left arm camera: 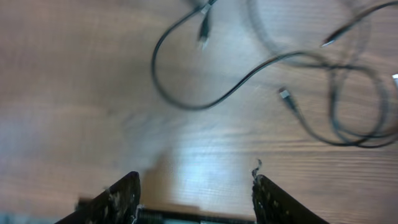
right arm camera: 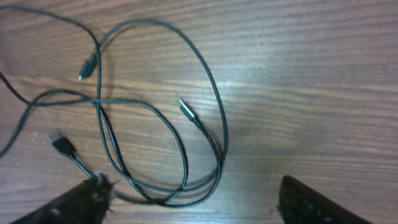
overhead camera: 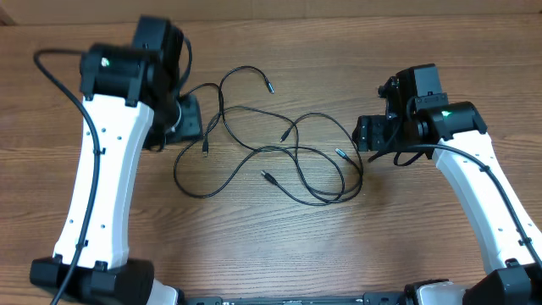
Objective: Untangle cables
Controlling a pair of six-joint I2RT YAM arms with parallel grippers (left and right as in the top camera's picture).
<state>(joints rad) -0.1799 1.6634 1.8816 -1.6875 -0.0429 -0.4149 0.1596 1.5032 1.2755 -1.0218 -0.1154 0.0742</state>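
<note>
Several thin black cables (overhead camera: 326,199) lie looped over one another on the wooden table between the two arms. Their small plug ends point out at several spots, one at the top (overhead camera: 269,85). My left gripper (overhead camera: 193,119) is at the tangle's left edge, open and empty. In the left wrist view (left arm camera: 196,186) the cables (left arm camera: 193,107) lie ahead of the fingers, apart from them. My right gripper (overhead camera: 366,134) is at the tangle's right edge, open. In the right wrist view (right arm camera: 193,186) cable loops (right arm camera: 222,134) run between the fingers, close to the left one, with a silver-tipped plug (right arm camera: 186,109) inside the loop.
The wooden table (overhead camera: 279,254) fills the view. The white arm links stand at the left (overhead camera: 102,195) and right (overhead camera: 483,203) sides. A thicker black wire (overhead camera: 59,76) fixed to the left arm arcs over the table's far left.
</note>
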